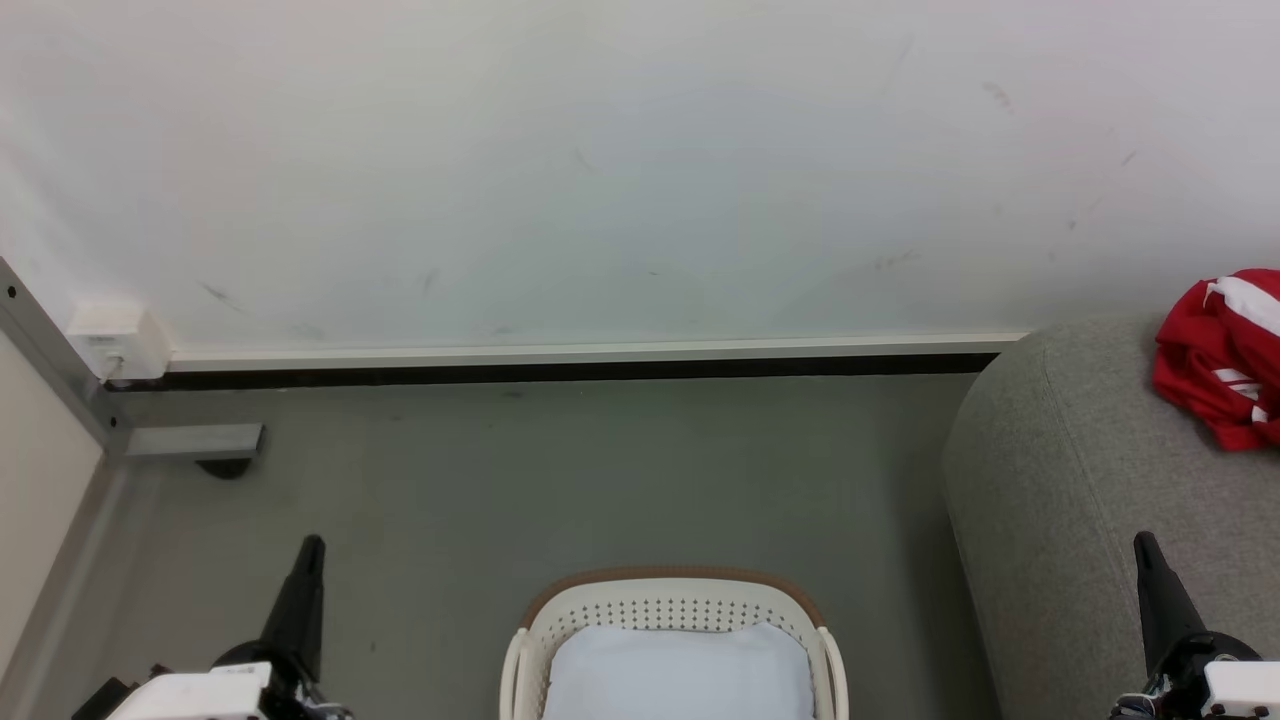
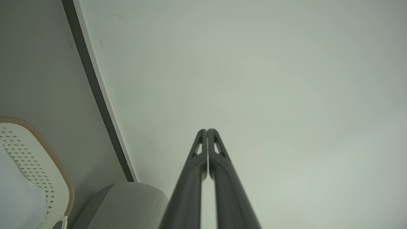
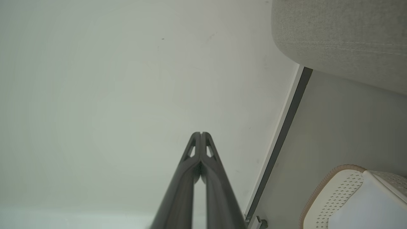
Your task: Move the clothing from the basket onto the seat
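The head view looks forward and down: wall (image 1: 640, 150) across the upper frame, floor (image 1: 600, 470) below, basket (image 1: 670, 600) at bottom centre, seat (image 1: 1060, 480) at the right edge. The left wrist view sights along the left pincer (image 2: 207, 130) at the wall, which takes up most of the frame; the right wrist view does likewise along the right pincer (image 3: 201, 133) (all three share basket, seat and skirting (image 1: 580, 352)).

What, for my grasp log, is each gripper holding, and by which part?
Nothing is held. The left gripper and the right gripper are both shut, fingers together, empty; the clothing lies on the seat.
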Controlling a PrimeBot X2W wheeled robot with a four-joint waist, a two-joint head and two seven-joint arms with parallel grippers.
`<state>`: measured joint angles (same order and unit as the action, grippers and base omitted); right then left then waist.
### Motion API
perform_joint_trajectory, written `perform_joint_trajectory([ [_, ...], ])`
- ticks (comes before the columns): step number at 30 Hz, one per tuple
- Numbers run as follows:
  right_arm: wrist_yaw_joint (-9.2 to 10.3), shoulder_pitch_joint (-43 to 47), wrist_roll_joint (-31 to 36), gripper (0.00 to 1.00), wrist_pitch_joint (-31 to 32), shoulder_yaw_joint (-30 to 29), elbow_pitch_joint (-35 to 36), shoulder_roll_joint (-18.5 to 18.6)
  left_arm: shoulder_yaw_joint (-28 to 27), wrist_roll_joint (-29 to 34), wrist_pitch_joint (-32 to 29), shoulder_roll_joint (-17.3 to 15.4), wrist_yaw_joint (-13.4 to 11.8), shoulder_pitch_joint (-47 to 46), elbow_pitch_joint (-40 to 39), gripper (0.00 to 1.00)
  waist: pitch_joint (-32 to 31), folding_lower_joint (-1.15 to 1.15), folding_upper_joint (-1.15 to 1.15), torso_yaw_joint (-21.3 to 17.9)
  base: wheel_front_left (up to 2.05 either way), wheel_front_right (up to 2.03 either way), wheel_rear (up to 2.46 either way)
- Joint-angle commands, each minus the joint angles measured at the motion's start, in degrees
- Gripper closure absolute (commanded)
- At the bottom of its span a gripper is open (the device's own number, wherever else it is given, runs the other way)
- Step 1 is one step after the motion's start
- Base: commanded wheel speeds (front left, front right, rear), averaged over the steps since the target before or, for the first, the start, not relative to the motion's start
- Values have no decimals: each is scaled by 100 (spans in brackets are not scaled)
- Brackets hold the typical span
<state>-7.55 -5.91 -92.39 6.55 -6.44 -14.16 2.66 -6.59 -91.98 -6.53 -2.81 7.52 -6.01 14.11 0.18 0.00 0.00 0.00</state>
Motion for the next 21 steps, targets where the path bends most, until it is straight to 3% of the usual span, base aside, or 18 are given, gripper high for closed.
perform_joint_trajectory([
  [1, 12, -68, -7, 100, 15, -14, 32, 42, -8, -81, -19, -9, 9, -49, -19, 100, 0, 0, 0, 0, 0, 0, 0],
  [21, 12, -69, -7, 100, 15, -14, 31, 41, -8, -81, -19, -9, 9, -49, -19, 100, 0, 0, 0, 0, 0, 0, 0],
])
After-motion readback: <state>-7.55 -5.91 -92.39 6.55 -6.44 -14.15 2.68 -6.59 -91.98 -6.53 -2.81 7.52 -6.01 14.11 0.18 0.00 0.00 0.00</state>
